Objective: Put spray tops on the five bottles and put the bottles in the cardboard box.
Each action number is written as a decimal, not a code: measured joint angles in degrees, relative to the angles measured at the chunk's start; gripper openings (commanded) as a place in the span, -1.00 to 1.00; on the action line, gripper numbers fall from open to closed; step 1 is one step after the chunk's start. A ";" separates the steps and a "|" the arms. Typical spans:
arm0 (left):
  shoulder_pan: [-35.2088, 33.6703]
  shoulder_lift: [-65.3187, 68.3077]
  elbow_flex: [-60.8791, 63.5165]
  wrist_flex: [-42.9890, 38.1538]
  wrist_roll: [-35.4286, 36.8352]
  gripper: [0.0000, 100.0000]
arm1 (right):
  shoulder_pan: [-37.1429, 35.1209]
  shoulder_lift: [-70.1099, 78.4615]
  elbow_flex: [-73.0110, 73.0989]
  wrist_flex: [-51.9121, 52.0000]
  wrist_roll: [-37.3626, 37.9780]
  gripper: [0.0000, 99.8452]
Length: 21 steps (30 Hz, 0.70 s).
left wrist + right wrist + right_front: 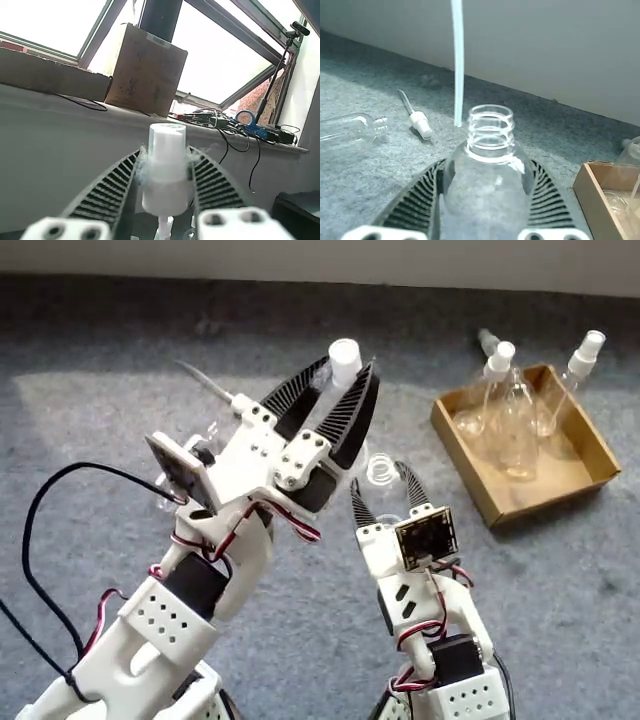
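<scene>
My left gripper (348,370) is raised above the carpet and shut on a white spray top (344,355), seen between its fingers in the left wrist view (167,170). The top's thin dip tube (457,60) hangs down just beside the open neck of a clear bottle (490,170). That bottle (380,470) stands upright with my right gripper (378,478) shut on its body. A cardboard box (462,462) at the right holds three capped bottles (515,420). Another spray top (420,122) and an uncapped bottle (347,127) lie on the carpet.
Grey carpet covers the whole work area, with a pale wall along the far edge. The loose spray top (205,385) lies at the back left. The box corner (605,200) is close to the held bottle. Cables trail at the left arm's base.
</scene>
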 measured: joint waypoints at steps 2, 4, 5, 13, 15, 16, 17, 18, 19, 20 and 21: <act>0.00 -0.18 0.00 0.00 0.53 -0.99 | 0.00 0.00 0.00 0.00 0.00 -0.83; 0.09 -0.53 0.00 0.00 0.79 -0.99 | 0.00 0.00 0.00 0.00 0.00 -0.83; 0.18 -0.79 0.00 0.00 0.79 -0.99 | 0.00 0.00 0.00 0.00 0.00 -0.83; 0.18 -1.67 0.00 -10.90 1.05 -0.99 | 0.00 0.00 0.00 0.00 0.00 -0.83; 0.09 -1.67 0.00 -12.48 1.14 -0.99 | 0.00 0.00 0.00 0.00 0.00 -0.83; 0.09 -1.67 0.00 -12.57 1.14 -0.99 | 0.00 0.00 0.00 0.00 0.00 -0.83; 0.09 -1.67 0.00 -12.57 1.14 -0.99 | 0.00 0.00 0.00 0.00 0.00 -0.83; 0.18 -1.67 0.00 -12.48 1.14 -0.99 | 0.00 0.00 0.00 0.00 0.00 -0.83; 0.26 -1.67 0.00 -12.31 1.14 -0.99 | 0.00 0.00 0.00 0.00 0.00 -0.83; 0.26 -1.67 0.00 -12.31 1.14 -0.99 | 0.00 0.00 0.00 0.00 0.00 -0.83; 0.26 -1.41 0.00 -12.31 1.14 -0.99 | 0.00 0.00 0.00 0.00 0.00 -0.83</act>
